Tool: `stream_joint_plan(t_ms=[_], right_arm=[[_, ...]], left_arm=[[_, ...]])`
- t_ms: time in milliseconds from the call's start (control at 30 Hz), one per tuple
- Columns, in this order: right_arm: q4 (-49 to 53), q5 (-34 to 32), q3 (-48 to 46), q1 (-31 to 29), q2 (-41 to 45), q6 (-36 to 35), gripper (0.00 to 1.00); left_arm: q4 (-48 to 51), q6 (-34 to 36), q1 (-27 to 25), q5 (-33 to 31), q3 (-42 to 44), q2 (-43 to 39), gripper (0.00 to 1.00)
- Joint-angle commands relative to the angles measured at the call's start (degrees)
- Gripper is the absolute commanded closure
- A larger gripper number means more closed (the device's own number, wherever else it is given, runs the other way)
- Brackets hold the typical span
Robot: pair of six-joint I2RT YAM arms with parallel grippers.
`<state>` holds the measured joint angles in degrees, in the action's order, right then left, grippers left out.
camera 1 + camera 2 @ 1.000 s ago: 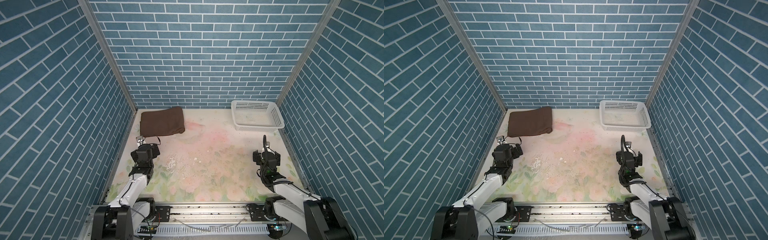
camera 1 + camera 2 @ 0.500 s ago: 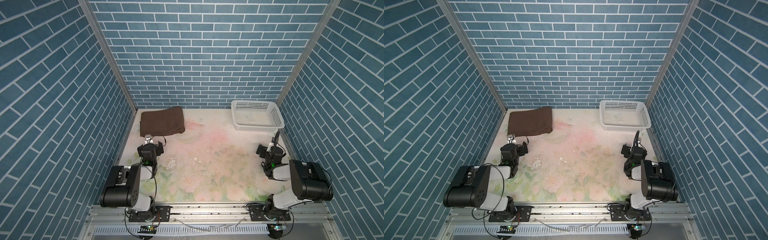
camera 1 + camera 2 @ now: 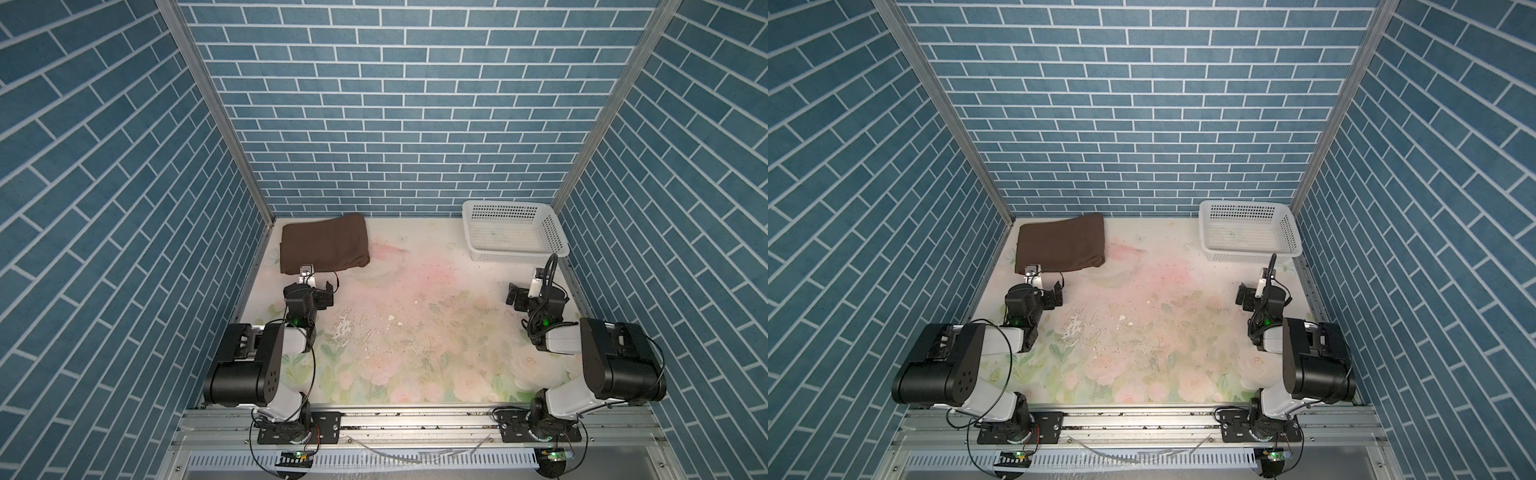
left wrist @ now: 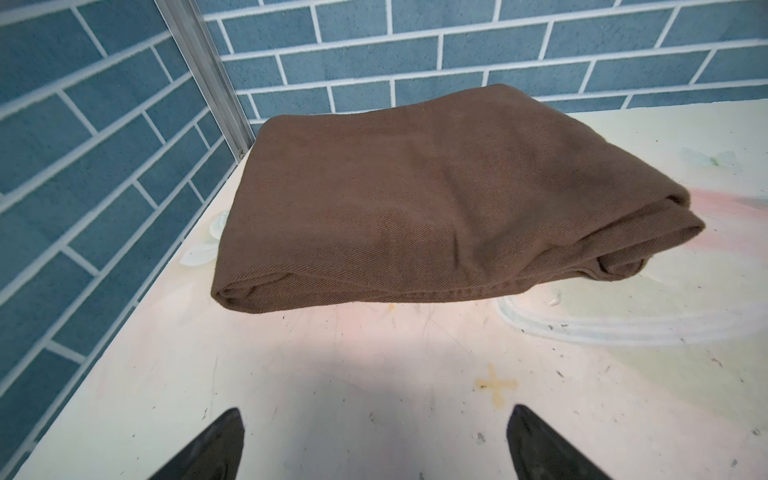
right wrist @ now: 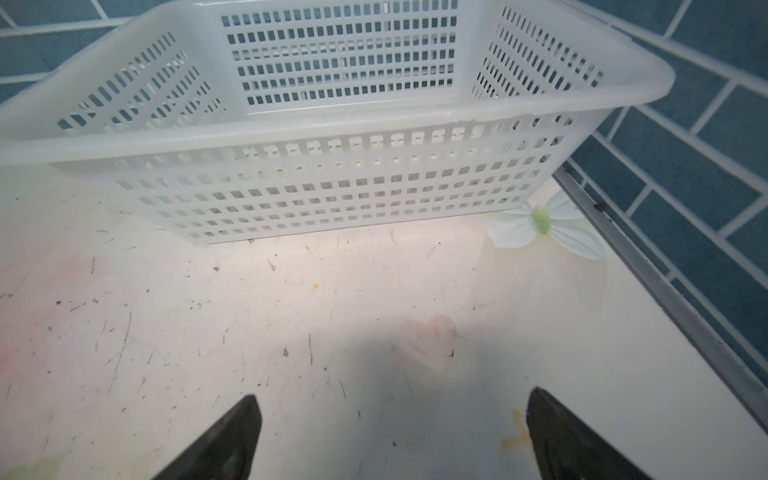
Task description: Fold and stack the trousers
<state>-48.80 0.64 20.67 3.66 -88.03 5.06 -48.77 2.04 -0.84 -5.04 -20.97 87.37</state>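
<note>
Blue brick-pattern walls (image 3: 395, 104) stand on three sides of a table (image 3: 415, 291) with a faded flower print. The trousers (image 3: 324, 243) lie in the far left corner of this table, close to the left wall and the back wall in both top views (image 3: 1060, 245). They are folded into a compact dark brown rectangle of several layers. In the left wrist view the trousers (image 4: 436, 199) show their rounded folded edges toward the camera.

The left gripper (image 4: 376, 415) is just on the near side of the trousers and apart from the cloth. Its two dark fingers (image 4: 224, 440) stand wide apart over bare table.

On the right side, the right gripper (image 5: 393, 399) points toward a white perforated plastic basket (image 5: 332, 124) and is apart from it. Its fingers (image 5: 232, 436) are also spread wide, with only table between them. The basket (image 3: 519, 252) stands in the far right corner, well apart from the trousers.

Both arms are folded back: the left arm (image 3: 257, 361) and the right arm (image 3: 615, 361) have their bases on a metal rail (image 3: 415, 424) at the near edge.
</note>
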Motion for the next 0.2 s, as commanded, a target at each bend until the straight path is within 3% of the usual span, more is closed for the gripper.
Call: stream_joint_plan(t_ms=[0,167], right_arm=[[0.6,1.5,2.6,0.0,-0.5,-2.1,0.01],[0.1,1.4,2.3,0.0,-0.3,-2.1,0.01]], left_arm=[[-1.0,0.7,-0.3,0.4,-0.8,0.0,0.01],[-0.5,1.4,-1.2,-1.2,-1.1,0.1,0.01]])
